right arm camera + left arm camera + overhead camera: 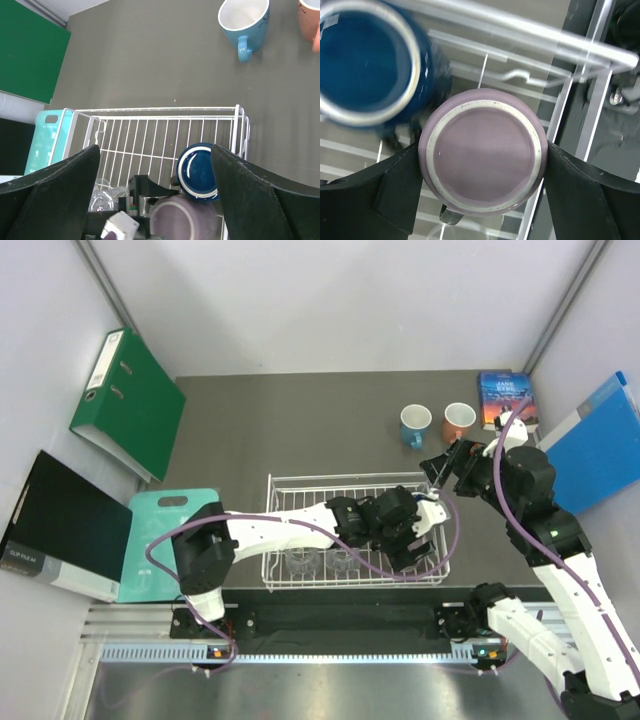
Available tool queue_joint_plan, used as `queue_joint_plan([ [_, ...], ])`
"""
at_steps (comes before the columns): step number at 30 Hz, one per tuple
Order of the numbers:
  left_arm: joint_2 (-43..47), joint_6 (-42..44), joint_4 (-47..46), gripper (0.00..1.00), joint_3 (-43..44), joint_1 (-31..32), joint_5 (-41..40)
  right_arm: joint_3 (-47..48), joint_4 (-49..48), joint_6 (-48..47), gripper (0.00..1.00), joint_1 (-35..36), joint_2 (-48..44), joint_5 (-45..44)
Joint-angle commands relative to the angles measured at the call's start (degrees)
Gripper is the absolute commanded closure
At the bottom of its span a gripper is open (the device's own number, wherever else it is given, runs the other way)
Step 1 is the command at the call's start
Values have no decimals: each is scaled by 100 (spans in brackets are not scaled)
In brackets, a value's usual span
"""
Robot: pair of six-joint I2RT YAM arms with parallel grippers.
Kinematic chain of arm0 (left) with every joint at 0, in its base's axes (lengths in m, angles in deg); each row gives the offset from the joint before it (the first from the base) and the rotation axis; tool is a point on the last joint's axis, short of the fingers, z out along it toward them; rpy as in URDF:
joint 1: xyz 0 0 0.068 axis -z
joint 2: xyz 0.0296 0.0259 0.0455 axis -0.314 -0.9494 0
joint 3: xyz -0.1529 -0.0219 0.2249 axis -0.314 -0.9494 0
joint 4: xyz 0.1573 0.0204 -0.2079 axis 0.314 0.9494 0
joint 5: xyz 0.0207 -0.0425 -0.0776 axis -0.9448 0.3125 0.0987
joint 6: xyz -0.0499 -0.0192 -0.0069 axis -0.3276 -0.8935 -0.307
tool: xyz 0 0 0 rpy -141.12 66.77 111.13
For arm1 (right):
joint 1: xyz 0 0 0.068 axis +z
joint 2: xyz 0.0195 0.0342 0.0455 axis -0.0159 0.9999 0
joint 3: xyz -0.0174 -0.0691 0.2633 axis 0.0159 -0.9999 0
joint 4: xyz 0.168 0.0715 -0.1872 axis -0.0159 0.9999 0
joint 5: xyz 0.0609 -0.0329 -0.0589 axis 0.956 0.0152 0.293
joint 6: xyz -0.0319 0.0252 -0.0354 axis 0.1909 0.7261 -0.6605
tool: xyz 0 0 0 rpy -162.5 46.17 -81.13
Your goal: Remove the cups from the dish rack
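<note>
The white wire dish rack (300, 502) stands at the table's near middle. My left gripper (414, 532) is in its right end, jaws pressed on both sides of the upturned mauve-pink mug (482, 152); its handle (451, 216) points down. The dark navy mug (365, 60) stands upturned right beside it, also in the right wrist view (198, 171). Two clear glass tumblers (322, 561) sit at the rack's near side. The light blue mug (415, 425) and orange mug (459, 421) stand on the table beyond the rack. My right gripper (447, 468) hovers open and empty over the rack's far right corner.
A teal cutting board (165, 540) lies left of the rack. A green binder (130, 400) and a black binder (60, 525) lean at the left wall. A book (508, 400) and a blue folder (600, 445) lie at the far right.
</note>
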Motion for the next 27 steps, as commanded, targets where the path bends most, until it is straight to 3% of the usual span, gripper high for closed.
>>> queue_joint_plan([
  [1,877,-25,408,100,143,14,-351,116,-192,-3,9,80,-65,32],
  [10,1968,-60,479,100,565,14,-1055,64,-315,67,9,71,-30,-249],
  [15,2555,-997,-223,100,294,-301,-872,-42,-683,427,11,80,-82,-267],
  [17,2820,-1612,-1196,100,-353,-643,-338,-94,-806,611,12,80,-162,-293],
  [21,3531,-3736,-3052,100,-1525,-1951,657,-147,-1149,788,13,80,-250,-198],
  [27,3613,-5838,-5635,100,-2633,-3200,1941,-217,-1737,929,10,79,-223,804],
])
